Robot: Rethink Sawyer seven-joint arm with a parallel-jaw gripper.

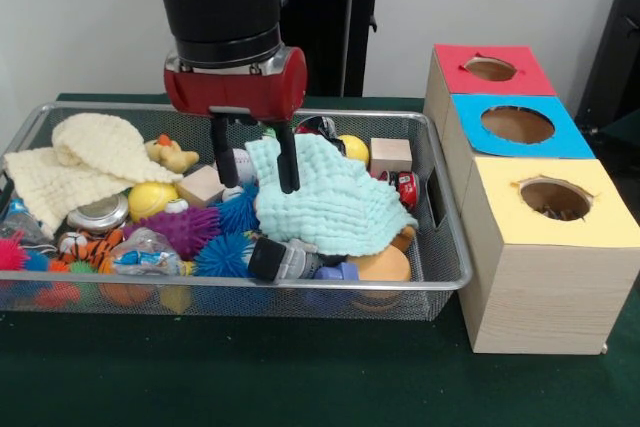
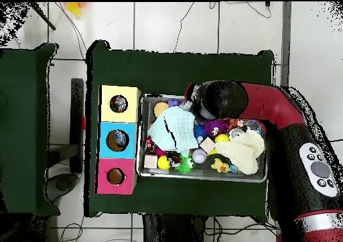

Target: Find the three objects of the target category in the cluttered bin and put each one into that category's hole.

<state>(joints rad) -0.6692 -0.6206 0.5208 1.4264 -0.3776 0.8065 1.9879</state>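
Gripper [image 1: 254,155] hangs over the wire bin's [image 1: 440,247] middle, its fingers parted and apparently straddling the edge of a pale teal cloth [image 1: 330,202]. Target objects may lie buried beneath; the three-holed box [image 1: 545,277] waits beside the bin's end.

Wire mesh bin [image 1: 440,282] — rectangular, silver, packed with mixed clutter.

Light blue cloth [image 1: 330,202] — waffle-textured, crumpled, draped over other items right of bin centre. Cream cloth [image 1: 100,147] at the bin's 9–10 o'clock end in the front view, folded in a heap; a second cream piece [image 1: 40,187] lies flat just beside it, touching.

Three wooden boxes stand in a row at the bin's 3 o'clock side, each with a round hole on top: red-topped box [image 1: 490,69] farthest, blue-topped box [image 1: 518,125] in the middle, yellow-topped box [image 1: 555,202] nearest. Something dark lies inside the yellow hole; cannot identify it.
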